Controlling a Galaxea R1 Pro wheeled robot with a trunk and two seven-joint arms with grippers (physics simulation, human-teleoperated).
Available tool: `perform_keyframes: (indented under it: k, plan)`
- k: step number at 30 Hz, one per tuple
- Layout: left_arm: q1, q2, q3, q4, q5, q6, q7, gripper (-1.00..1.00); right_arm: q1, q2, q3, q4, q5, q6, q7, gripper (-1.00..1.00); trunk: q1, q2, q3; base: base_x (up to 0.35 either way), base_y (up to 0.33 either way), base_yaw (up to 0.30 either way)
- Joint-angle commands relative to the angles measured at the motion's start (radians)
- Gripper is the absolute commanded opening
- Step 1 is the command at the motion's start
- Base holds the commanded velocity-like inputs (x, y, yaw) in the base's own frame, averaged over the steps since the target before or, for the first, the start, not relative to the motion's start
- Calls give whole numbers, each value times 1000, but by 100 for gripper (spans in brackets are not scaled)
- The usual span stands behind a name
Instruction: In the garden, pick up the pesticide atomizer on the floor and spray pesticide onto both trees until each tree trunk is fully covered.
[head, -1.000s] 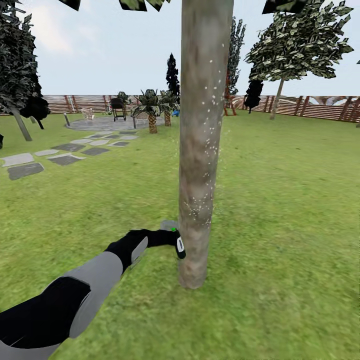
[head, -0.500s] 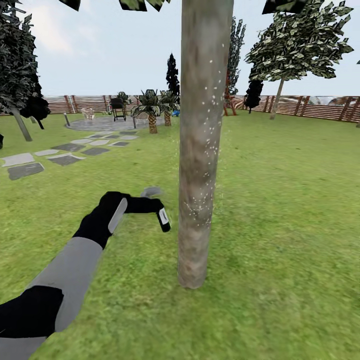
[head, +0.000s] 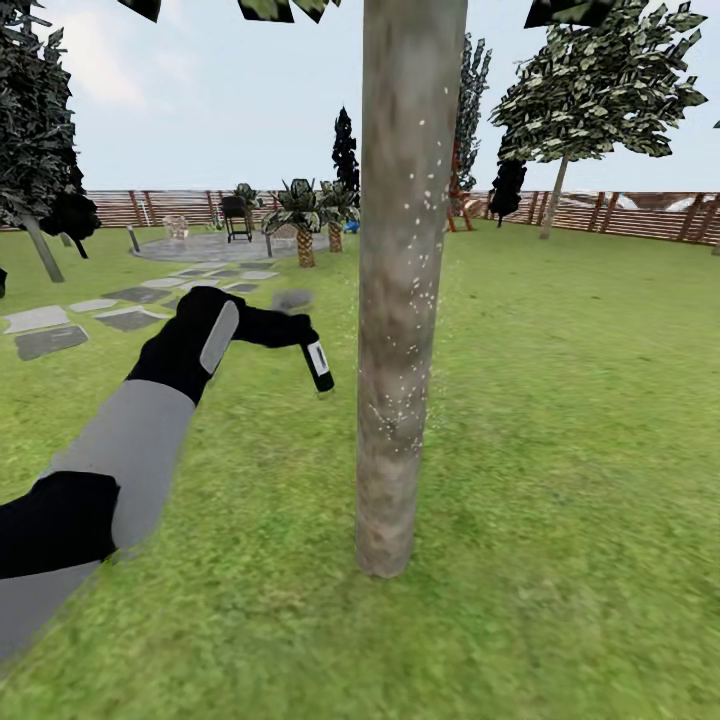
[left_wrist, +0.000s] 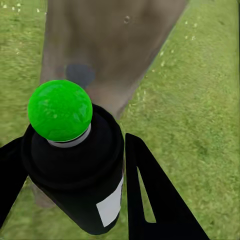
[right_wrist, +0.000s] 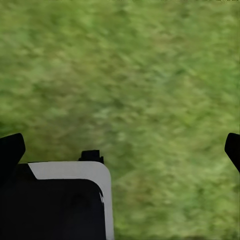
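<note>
A thick grey-brown tree trunk stands right before me, with white pesticide specks dotted along its right side. My left gripper is shut on the pesticide atomizer, held at mid-trunk height a little left of the bark. In the left wrist view the atomizer's black body and green dot sit between the black fingers, facing the trunk. The second tree stands far back right by the fence. My right gripper is open over grass.
Lawn surrounds the trunk. Grey stepping stones lead to a round patio with a grill and small palms at the back left. A brown slat fence rings the garden. A dark leafy tree stands far left.
My left arm has lifted the atomizer from beside the trunk's base up to mid-trunk height, drawing it slightly left and away from the bark.
</note>
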Motion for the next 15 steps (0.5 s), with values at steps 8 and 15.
perform_keyframes:
  k: [8, 15]
  plan:
    - [-288, -34, -2, 246, 2, 2, 0, -100, 0, 0, 0, 0, 1, 0, 0, 100, 0, 0, 0, 0, 0, 0]
    - [-448, -89, 0, 342, 2, 2, -1, -100, 0, 3, -1, 1, -4, 1, 0, 100, 0, 0, 0, 0, 0, 0]
